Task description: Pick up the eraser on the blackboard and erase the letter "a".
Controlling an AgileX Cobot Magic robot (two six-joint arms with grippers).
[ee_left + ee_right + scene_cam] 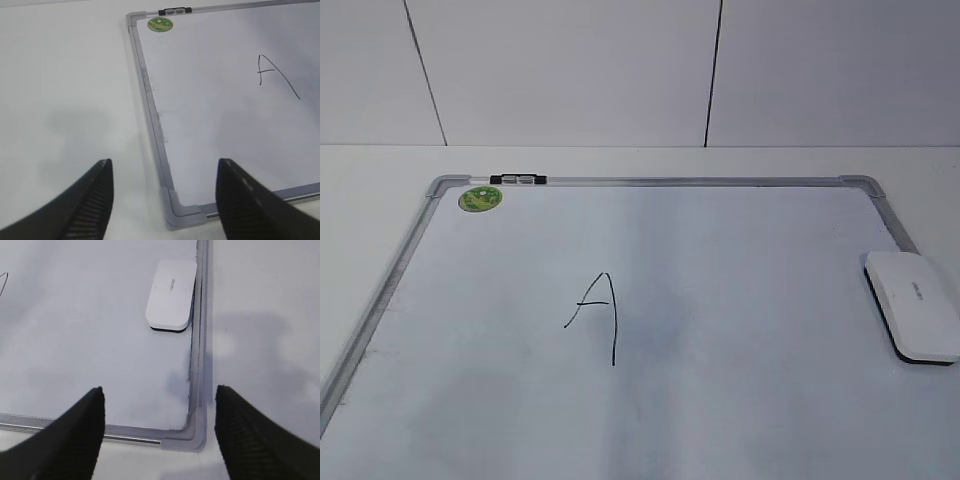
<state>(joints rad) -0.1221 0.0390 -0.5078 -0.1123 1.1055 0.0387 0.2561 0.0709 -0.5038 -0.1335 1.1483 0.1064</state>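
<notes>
Right wrist view shows the right gripper [159, 432] spread wide and empty, with the eraser [170, 294] ahead, flat on the board [90, 340] beside its frame; likely light, rigid, slick plastic, best pinched across its long sides.

One blackboard [740, 420] lies on the one worktop [370, 190]. It carries one eraser [914, 303] at three o'clock, one drawn letter [597, 313] near the centre, one green sticker [480, 198] and one black-and-white clip [518, 180] at eleven o'clock. Two pincers show: left pincer [162, 200], right pincer [160, 432].
</notes>
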